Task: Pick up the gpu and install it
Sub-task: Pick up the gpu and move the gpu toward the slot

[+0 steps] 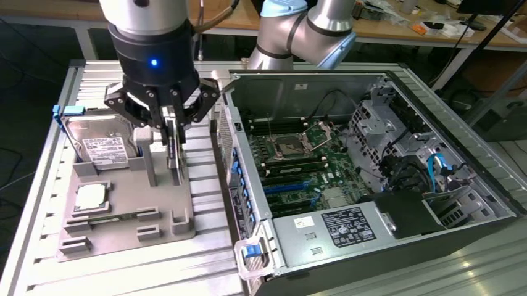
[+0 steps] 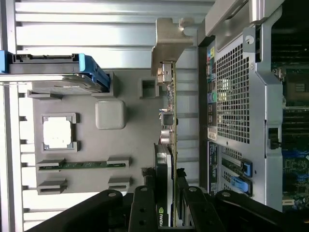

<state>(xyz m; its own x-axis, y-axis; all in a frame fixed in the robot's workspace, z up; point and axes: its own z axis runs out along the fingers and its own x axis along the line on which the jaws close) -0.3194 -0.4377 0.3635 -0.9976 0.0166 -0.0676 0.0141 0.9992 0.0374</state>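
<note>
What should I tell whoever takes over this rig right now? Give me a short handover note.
Gripper: shut on the gpu, which hangs on edge over the grey holder tray. The card has lifted clear of the tray.
Other parts: hard drive and processor chip sit in the tray.
Computer case: open, on the exterior view's right of the tray.
Done: gpu gripped.
Left: the card is not yet in the case; the blue expansion slots hold no card.
</note>
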